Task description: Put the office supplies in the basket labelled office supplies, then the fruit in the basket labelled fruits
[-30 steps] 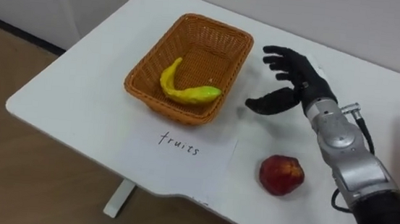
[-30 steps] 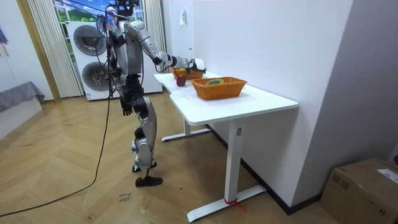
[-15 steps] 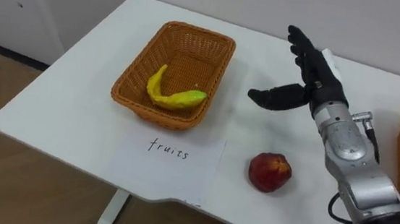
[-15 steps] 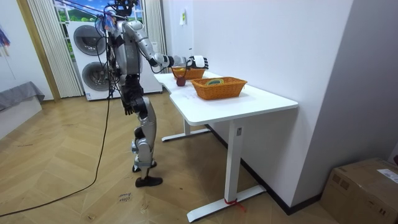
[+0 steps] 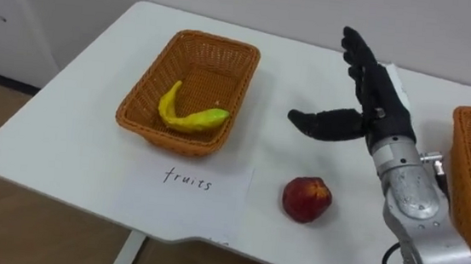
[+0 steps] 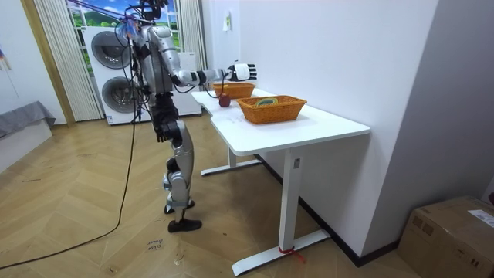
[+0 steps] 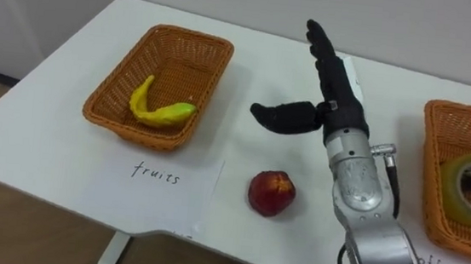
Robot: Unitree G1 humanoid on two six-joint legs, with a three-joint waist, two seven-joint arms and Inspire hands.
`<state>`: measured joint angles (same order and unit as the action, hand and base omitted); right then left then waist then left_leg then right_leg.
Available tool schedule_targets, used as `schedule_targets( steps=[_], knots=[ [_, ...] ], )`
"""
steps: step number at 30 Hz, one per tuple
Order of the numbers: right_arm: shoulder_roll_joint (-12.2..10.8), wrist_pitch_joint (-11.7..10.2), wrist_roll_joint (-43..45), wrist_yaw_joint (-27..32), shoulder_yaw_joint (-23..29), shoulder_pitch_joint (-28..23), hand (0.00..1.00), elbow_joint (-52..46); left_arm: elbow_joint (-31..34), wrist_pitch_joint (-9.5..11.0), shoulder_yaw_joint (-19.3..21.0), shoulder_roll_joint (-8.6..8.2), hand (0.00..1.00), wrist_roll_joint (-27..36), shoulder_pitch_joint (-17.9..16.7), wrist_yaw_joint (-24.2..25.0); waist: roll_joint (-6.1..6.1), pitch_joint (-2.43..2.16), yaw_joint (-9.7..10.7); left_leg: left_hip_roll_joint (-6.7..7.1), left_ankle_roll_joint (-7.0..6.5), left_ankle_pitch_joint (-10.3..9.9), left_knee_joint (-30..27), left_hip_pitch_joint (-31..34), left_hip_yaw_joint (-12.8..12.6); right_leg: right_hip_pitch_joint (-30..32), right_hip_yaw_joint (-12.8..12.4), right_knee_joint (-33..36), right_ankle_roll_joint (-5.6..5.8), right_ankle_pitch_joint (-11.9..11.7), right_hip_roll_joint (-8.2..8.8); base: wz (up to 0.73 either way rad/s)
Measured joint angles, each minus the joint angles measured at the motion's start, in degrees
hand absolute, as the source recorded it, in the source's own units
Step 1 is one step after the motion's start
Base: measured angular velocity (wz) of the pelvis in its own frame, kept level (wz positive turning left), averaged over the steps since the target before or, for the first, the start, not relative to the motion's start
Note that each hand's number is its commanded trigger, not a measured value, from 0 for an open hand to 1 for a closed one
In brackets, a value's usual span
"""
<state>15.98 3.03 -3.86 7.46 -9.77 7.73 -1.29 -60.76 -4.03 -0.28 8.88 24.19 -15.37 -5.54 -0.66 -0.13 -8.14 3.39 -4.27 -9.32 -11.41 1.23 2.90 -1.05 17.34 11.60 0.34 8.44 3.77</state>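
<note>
Stance: I have the robot standing at the desk end, right arm stretched out over it.
Right hand: spread wide and empty, raised above the desk between the two baskets, thumb pointing toward the fruit basket.
Left hand: low by the hip in the room view; it is open.
Done: a banana lies in the fruit basket; a tape roll sits in the office basket.
Left: the red fruit is on the bare desk, just beside the paper label, below the right hand and apart from it.
Progress: I judge it nearly finished, with this one fruit to grasp and carry across.
</note>
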Motion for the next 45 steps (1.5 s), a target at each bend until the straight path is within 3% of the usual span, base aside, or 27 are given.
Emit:
schedule_targets(
  steps=[4, 8, 11, 20, 25, 31, 38, 45],
  knots=[
    [-2.8, -0.5, 0.8, -0.1, 0.0, -3.9, 0.0, -4.6, -0.1, 0.4, 0.0, -0.72, 0.0, 0.6, -0.4, 1.2, 0.88, -0.02, 0.5, -0.07, -0.11, -0.1, 0.2, -0.2, -0.6, 0.1, -0.4, 0.0, 0.03, 0.0, -0.02, -0.06],
    [-4.0, -0.5, 1.4, -0.2, -0.1, -5.2, 0.0, -4.6, -0.2, 0.8, 0.0, -1.26, 0.0, 2.8, -0.4, 1.2, 1.62, -0.51, 1.1, -0.13, -0.12, -0.1, 0.3, 0.2, -1.1, 0.7, -1.0, 0.2, 0.04, 0.0, -0.02, -0.06],
    [-4.7, -0.5, 1.4, -0.8, -0.1, -6.0, 0.0, -4.6, -0.6, 1.5, 0.0, -1.43, 0.0, 2.9, -0.4, 1.2, 1.7, -0.49, 1.9, -0.22, -0.1, -0.1, 0.3, 0.3, -1.2, 0.9, -1.1, 0.2, 0.0, 0.0, -0.12, 0.0],
    [-4.9, -0.6, 1.2, -2.8, -0.2, -11.6, 0.0, -4.6, -0.6, 2.2, -0.1, -1.65, 0.0, 3.2, 0.1, 1.1, 2.26, -0.12, 1.7, -0.66, -0.07, -0.1, 0.7, 0.5, -2.7, 1.8, -1.9, 0.2, -0.22, -0.4, -0.43, -0.08],
    [-4.9, -1.3, 2.1, -2.8, -0.4, -11.8, 0.0, -4.3, -1.3, 3.5, -0.2, -1.63, 0.0, 3.3, 1.4, 1.5, 2.72, 0.26, 1.7, -0.69, -0.04, -0.1, 0.7, 1.2, -2.9, 2.8, -3.0, 0.0, -0.25, -0.7, -0.73, -0.07],
    [-4.9, -3.1, 2.0, -2.5, -1.2, -12.7, 0.0, -1.8, -1.3, 4.3, -1.1, -1.64, 0.0, 4.0, 1.4, 2.3, 2.22, 0.3, 1.8, -0.77, -0.03, -0.1, 0.9, 1.2, -3.2, 3.1, -3.2, 0.1, -0.25, -0.7, -0.8, -0.02],
    [-4.9, -3.2, 1.7, -3.1, -3.6, -13.6, 0.0, 1.2, -1.4, 4.9, -1.2, -1.38, 0.0, 4.4, 1.6, 2.9, 1.03, 0.31, 1.8, -0.77, -0.04, -0.1, 1.0, 1.2, -3.2, 3.0, -3.1, 0.0, -0.24, -0.7, -0.77, 0.0],
    [-5.0, -3.7, 1.7, -3.4, -5.0, -13.6, 0.0, 2.6, -1.4, 5.4, -1.7, -1.08, 0.0, 4.8, 1.6, 3.6, 0.8, 0.41, 1.8, -0.71, -0.07, -0.1, 0.6, 1.2, -3.2, 2.7, -3.1, -0.1, -0.24, -0.7, -0.73, 0.0]
  ],
)
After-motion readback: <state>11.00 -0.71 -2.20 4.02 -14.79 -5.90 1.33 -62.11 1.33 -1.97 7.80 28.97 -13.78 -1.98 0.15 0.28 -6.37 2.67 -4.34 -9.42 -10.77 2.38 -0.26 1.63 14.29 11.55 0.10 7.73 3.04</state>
